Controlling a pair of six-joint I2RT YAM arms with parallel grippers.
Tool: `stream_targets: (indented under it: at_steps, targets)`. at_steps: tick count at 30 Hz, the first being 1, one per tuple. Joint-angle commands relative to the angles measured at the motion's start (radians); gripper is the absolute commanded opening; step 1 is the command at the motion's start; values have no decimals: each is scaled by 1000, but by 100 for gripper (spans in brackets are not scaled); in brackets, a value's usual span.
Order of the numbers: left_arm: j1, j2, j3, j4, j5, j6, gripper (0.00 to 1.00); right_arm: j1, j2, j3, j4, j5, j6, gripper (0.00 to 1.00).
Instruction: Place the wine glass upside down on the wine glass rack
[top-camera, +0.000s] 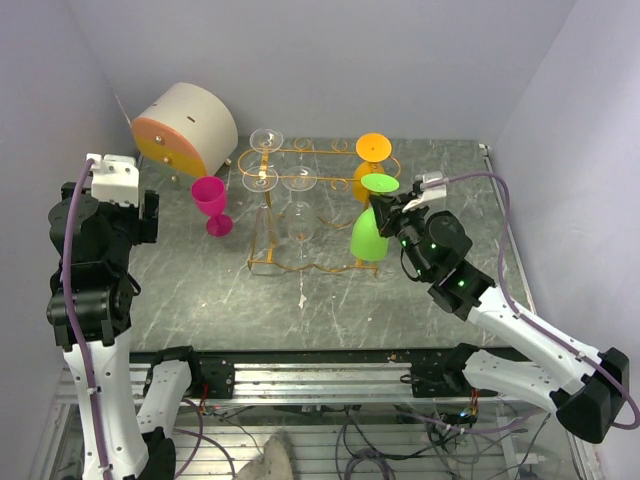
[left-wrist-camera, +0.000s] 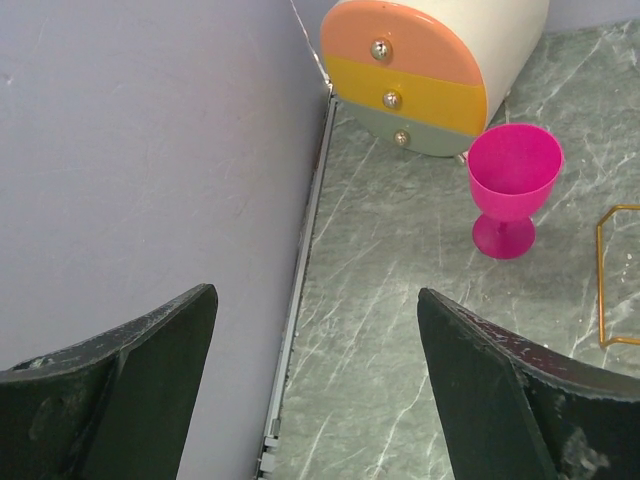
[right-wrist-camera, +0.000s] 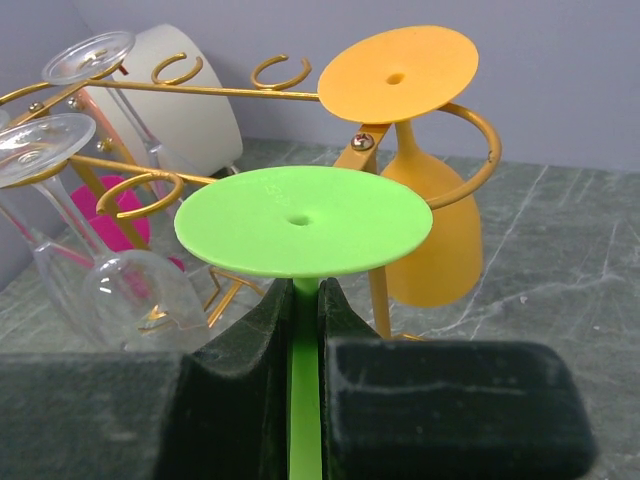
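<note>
Right gripper: pinched shut on stem of green wine glass, bowl down, foot up, at right end of wine glass rack, just beside hanging orange glass; left gripper: spread wide, holding nothing. Rack load in top view: orange glass plus three clear glasses, all inverted; pink glass upright on table near drum-shaped box. Clearest in left wrist view: three knobbed drawer fronts on box; clearest in right wrist view: the stem grip.

A robotics lab: plain walls box in a marbled table, aluminium rail, loose cables.
</note>
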Motion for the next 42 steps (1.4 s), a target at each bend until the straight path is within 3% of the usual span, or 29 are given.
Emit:
stream_targets:
  at_steps: [1,2,6,9,14,18,22,24,31,38,42]
  targets:
    - [3,0,5,-13,20,-13,92,-6,14,-8,18,38,12,0]
    - [3,0,5,-13,20,-13,92,-6,14,-10,17,42,14,4]
    - [3,10,11,-23,36,-17,92,-7,-2,-22,15,52,20,41]
    - [3,33,9,-52,112,-28,92,-6,-21,-28,5,48,18,58]
    - [3,197,35,-192,340,2,90,-7,-46,-39,-18,38,20,75]
    - [3,366,102,-238,365,7,89,-6,-93,-50,-49,30,29,87]
    - [2,532,214,-243,365,-20,85,-7,-164,-58,-110,26,50,92]
    - [2,606,280,-240,389,-42,85,-7,-198,-52,-153,2,67,99]
    - [-2,871,473,-209,473,-126,76,-6,-338,-52,-256,-183,149,100]
    - [-17,1023,504,-152,436,-192,53,-6,-405,-57,-217,-164,180,100]
    - [-58,1034,466,-91,363,-204,52,-6,-386,-45,-168,-148,174,100]
